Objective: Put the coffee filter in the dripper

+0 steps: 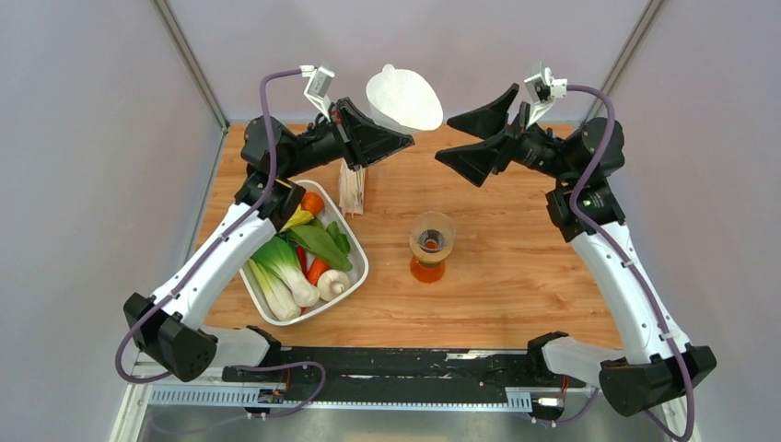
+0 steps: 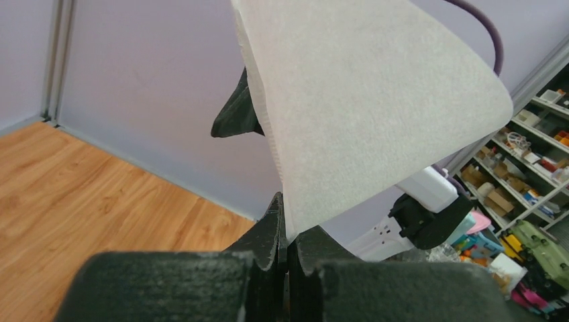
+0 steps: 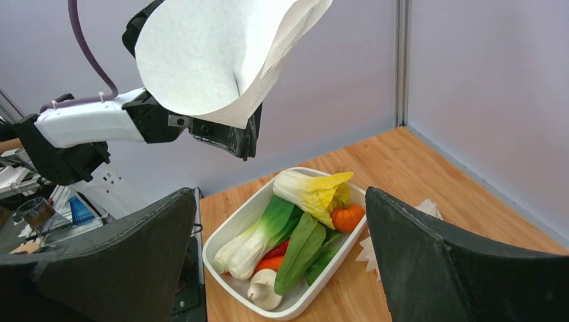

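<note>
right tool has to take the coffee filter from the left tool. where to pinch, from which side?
Probably the upper rim wall of the coffee filter on the side nearest the right tool, coming in from the right, one finger inside the mouth. The left tool pinches the narrow bottom, so the open top is free, and the right tool's jaws stand wide beside it.

- One coffee filter (image 1: 405,97), at 12 o'clock.
- One dripper (image 1: 431,230), near centre, atop one orange glass vessel (image 1: 427,270).
- One wrapped paper bundle (image 1: 353,191), at 11 o'clock.
- One white tray (image 1: 363,250) of vegetables, at 9 o'clock.
- Two grippers: left gripper (image 1: 408,139), right gripper (image 1: 446,140).
</note>
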